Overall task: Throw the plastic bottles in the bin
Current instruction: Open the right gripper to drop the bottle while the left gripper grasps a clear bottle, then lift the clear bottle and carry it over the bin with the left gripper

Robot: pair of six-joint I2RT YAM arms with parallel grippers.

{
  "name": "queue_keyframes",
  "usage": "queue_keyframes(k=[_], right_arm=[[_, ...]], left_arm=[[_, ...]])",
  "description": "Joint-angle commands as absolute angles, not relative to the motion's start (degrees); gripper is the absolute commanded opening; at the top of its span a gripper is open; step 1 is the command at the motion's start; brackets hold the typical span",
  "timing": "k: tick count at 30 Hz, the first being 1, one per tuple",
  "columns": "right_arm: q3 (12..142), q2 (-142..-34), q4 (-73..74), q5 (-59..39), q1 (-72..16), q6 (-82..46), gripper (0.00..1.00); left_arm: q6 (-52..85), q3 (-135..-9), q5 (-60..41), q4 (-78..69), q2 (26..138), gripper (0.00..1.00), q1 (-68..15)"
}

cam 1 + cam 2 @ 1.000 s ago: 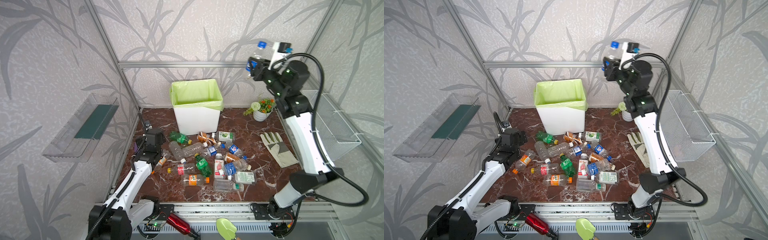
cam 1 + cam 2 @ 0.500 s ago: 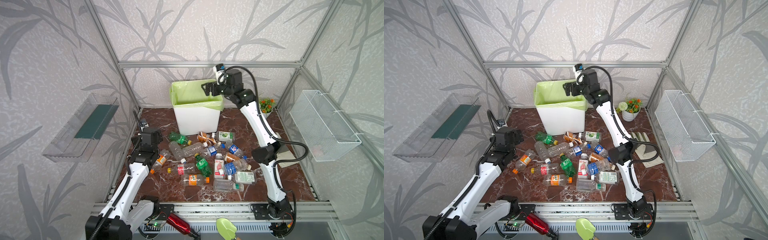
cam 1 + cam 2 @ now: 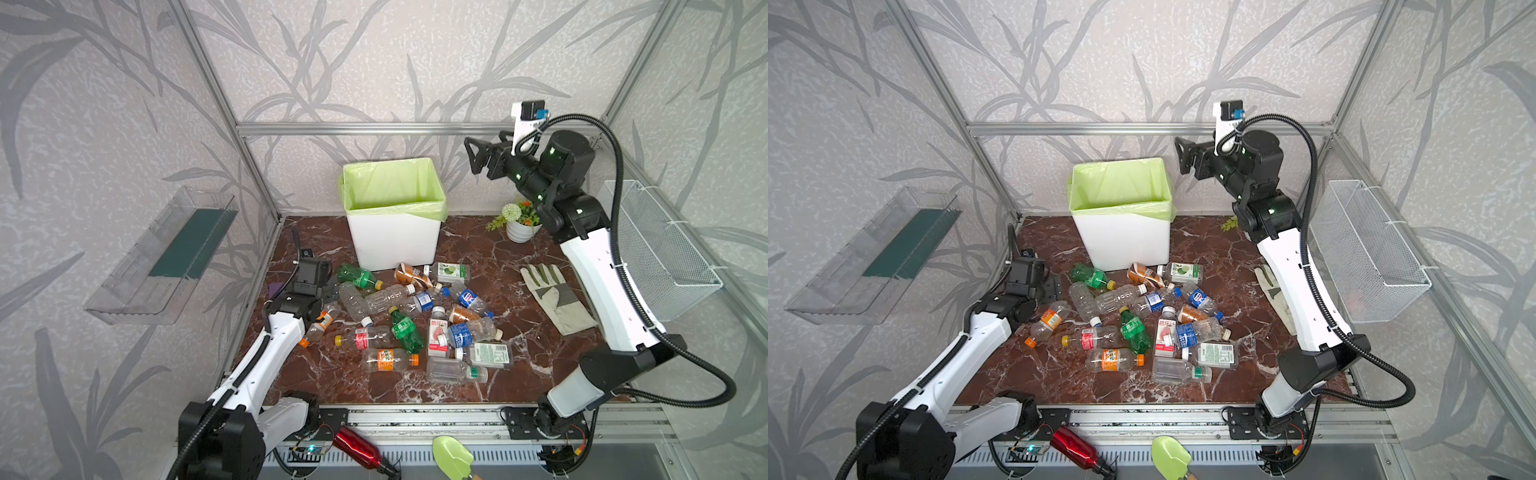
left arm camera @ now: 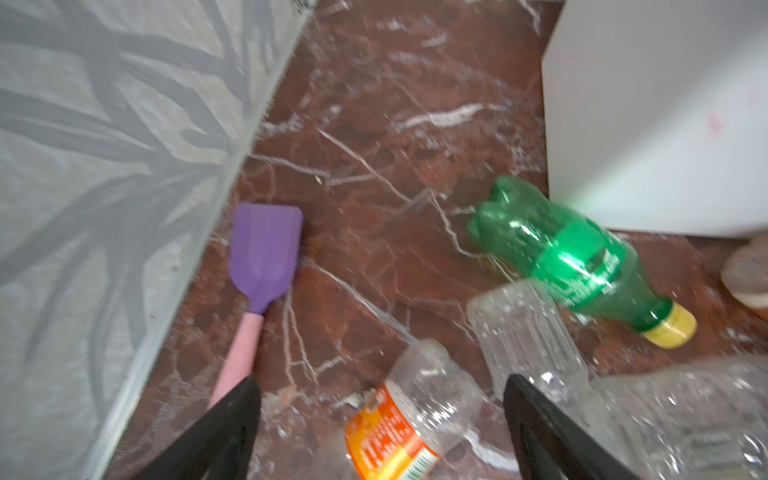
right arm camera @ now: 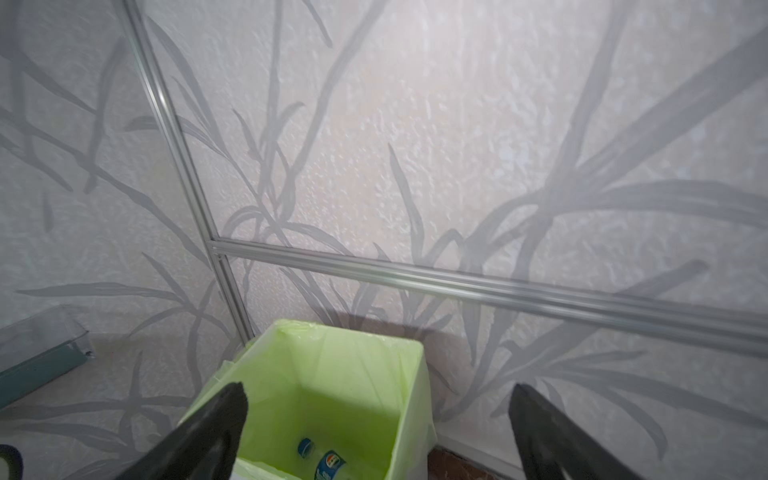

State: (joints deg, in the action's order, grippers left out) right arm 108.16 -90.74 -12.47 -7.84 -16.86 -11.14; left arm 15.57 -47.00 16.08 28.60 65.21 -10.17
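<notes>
Robot test cell, lab-type setup, not a home. An aluminium-profile frame [image 3: 374, 129] boxes it in, w/ grey leaf-print wallpaper panels [image 3: 374, 62] on 3 sides. White-and-black left robot arm [image 3: 270, 353] & right robot arm [image 3: 598, 282] are mounted on a slotted metal rail [image 3: 415, 417] at the front of a red-brown marble-look tabletop [image 3: 324, 374], w/ exposed wiring [image 3: 309, 446] below. A clear plastic tray [image 3: 162, 257] & white wire-mesh basket [image 3: 660, 249] hang on the side panels. Staged props: small plastic bottles [image 3: 405, 332], white box bin w/ green liner [image 3: 395, 245].

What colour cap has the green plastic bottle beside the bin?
Yellow cap, clearest in left wrist view.
</notes>
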Motion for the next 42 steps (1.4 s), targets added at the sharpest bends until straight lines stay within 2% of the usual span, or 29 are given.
queue_keyframes(k=[1, 11, 15, 26, 31, 38, 40, 42], right_arm=[[95.33, -83.42, -3.83, -8.04, -11.17, -18.27, 0.99], [68.65, -70.39, -4.55, -9.47, 1.4, -24.56, 0.99], [61.88, -67.32, -3.99, -11.05, 5.17, -26.72, 0.99], [57.61, -66.34, -4.81, -12.22, 8.35, -28.47, 0.99], [57.47, -66.53, -4.38, -12.94, 8.78, -29.35, 0.99], [57.44, -66.01, -4.73, -13.7, 9.68, -29.44, 0.99], [57.39, -65.84, -5.01, -13.69, 9.83, -29.36, 0.99], [56.99, -65.99, -5.24, -13.63, 9.86, -29.07, 0.99]], left_arm=[[18.32, -47.25, 11.59, 35.1, 69.24, 0.86, -11.61], [16.9, -57.46, 11.83, 46.77, 84.43, 0.87, -11.69], [15.46, -59.16, 13.36, 48.92, 87.56, 0.87, -11.69], [14.11, -58.39, 12.63, 48.97, 92.15, 0.85, -11.62], [14.09, -58.8, 13.06, 48.44, 94.97, 0.77, -11.44], [13.84, -59.41, 12.74, 47.84, 98.29, 0.77, -11.0], [13.91, -59.5, 12.99, 47.57, 98.36, 0.73, -10.91], [14.05, -59.76, 13.47, 47.55, 97.66, 0.64, -10.82]])
